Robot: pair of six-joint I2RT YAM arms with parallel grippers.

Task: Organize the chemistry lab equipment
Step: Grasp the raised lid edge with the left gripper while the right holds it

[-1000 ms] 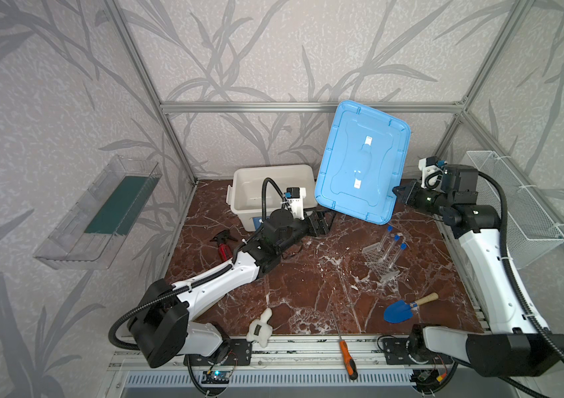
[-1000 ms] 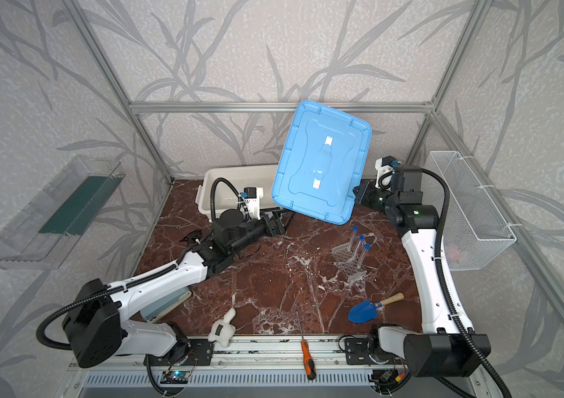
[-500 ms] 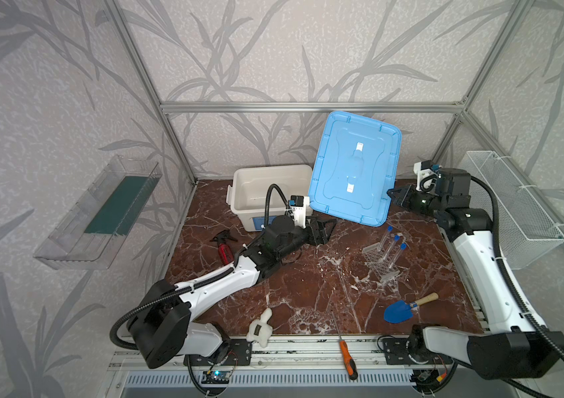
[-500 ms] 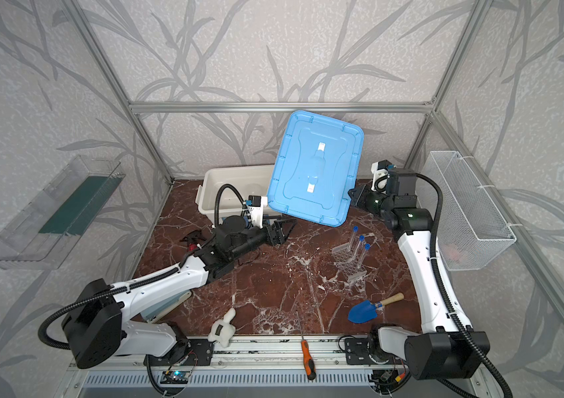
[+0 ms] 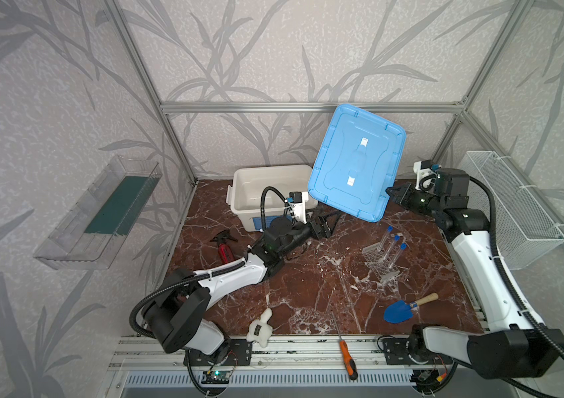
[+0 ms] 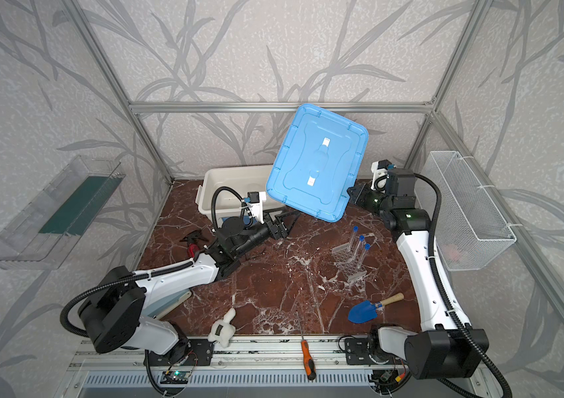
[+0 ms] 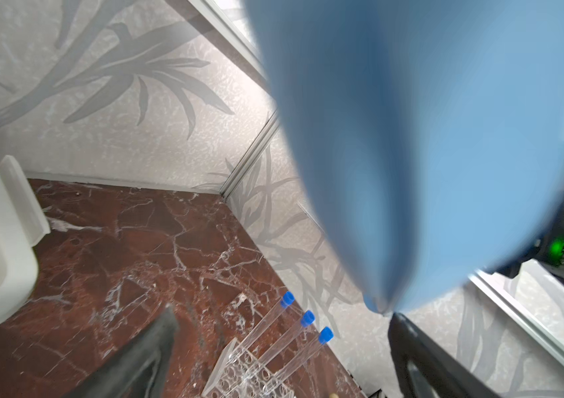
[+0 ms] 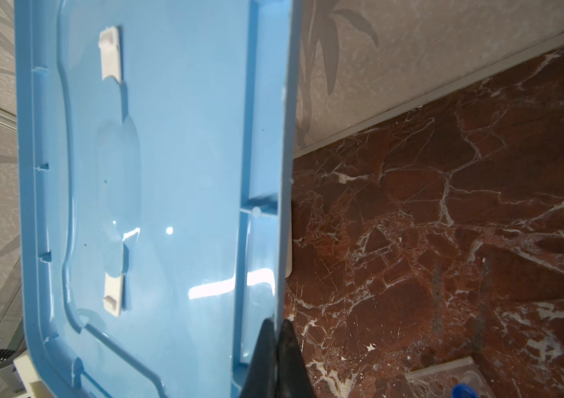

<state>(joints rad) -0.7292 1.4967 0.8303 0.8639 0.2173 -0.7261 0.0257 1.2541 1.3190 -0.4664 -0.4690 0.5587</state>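
Our right gripper [image 8: 276, 327] pinches the rim of the blue lid [image 5: 356, 162], which is tilted in the air to the right of the white bin [image 5: 239, 187]. Our left gripper [image 5: 328, 223] stands wide open and empty just in front of that bin. The three test tubes [image 5: 392, 246] lean in the clear rack [image 5: 378, 267], well right of the bin. They look light, slick and perhaps brittle, though we cannot tell glass from plastic, so we would hold them gently mid-shaft.

Records blue lid [image 5: 356, 162] raised and tilted beside open white bin [image 5: 239, 206], red spray bottle [image 5: 224, 249] left of it, blue trowel [image 5: 399, 310], orange-handled screwdriver [image 5: 348, 358] and white plush toy [image 5: 260, 329] toward the front edge.
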